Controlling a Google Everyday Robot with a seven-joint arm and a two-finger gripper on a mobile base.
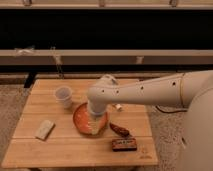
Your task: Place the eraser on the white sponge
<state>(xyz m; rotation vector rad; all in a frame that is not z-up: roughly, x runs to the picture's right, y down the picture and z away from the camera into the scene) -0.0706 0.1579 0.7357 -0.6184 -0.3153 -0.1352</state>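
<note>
The eraser (124, 144), a dark block with a tan label band, lies near the table's front right. The white sponge (44, 129), a flat cream pad, lies at the front left. My white arm reaches in from the right over the orange plate (80, 120). My gripper (96, 120) hangs below the wrist above the plate, left of the eraser and far right of the sponge. It holds nothing that I can see.
A translucent white cup (63, 96) stands at the back left of the wooden table (75, 150). A small reddish-brown curved object (119, 130) lies just behind the eraser. A rail and a dark wall run behind the table.
</note>
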